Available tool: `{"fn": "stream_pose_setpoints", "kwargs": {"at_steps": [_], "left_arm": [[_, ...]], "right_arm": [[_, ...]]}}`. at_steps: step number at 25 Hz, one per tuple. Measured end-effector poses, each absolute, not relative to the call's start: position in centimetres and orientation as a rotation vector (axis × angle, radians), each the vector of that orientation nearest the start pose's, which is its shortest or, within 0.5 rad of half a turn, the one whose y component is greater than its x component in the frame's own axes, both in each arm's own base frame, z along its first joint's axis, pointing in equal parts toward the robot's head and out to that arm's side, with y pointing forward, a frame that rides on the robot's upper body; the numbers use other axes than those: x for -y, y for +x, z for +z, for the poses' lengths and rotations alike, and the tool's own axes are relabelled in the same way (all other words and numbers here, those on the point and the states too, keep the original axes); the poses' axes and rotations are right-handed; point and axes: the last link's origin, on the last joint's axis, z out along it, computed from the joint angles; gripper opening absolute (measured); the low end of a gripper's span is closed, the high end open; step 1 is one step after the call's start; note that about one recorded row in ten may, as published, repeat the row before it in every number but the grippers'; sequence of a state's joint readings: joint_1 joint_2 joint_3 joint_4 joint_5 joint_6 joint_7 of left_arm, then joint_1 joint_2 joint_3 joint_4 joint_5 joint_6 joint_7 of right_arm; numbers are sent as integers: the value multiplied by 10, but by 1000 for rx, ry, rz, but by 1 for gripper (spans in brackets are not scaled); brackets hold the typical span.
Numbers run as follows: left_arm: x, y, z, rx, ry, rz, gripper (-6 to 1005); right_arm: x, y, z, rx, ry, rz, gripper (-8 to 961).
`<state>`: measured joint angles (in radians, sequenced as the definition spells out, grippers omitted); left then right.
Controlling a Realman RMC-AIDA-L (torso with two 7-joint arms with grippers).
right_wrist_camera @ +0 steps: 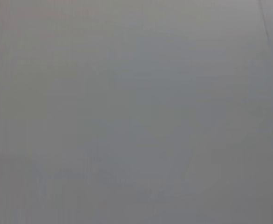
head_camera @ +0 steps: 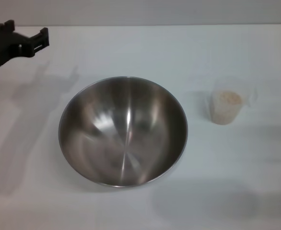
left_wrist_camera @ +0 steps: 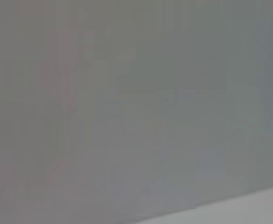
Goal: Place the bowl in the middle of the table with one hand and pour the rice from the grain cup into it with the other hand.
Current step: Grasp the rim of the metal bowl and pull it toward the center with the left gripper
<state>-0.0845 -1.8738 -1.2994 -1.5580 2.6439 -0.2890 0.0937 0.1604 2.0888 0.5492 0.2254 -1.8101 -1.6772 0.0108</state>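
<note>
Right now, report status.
Left gripper far left, clear of bowl, holding nothing. Right gripper not in view. Bowl mid-table, empty. Rice in cup, right of bowl. Nothing between.

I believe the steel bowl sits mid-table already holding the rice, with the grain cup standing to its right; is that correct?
Not quite: the bowl is empty. The head view shows the rice inside the grain cup, which does stand upright on the table, apart from the bowl on its left. The bowl does sit about mid-table.

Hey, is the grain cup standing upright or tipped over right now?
Upright. The grain cup stands on the table right of the bowl, mouth up, with rice inside.
</note>
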Motion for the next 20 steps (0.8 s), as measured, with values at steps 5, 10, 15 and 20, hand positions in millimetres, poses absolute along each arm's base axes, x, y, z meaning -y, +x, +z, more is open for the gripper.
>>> {"fn": "stream_pose_setpoints", "kwargs": {"at_steps": [5,10,15,20], "left_arm": [[-350,-191,61,745,-2031,-260,812],[-341,-181,79,830,-2192,-289,813],[-329,-187,81,871,-2259,-294,814],[-318,-198,66,897,-2304,-235,817]], "right_arm": [[-219,354,30,-364,-1181,751,842],[-217,355,29,-368,-1181,747,842],[-213,357,30,-379,-1176,748,842],[-212,358,29,-386,-1175,754,842]]}}
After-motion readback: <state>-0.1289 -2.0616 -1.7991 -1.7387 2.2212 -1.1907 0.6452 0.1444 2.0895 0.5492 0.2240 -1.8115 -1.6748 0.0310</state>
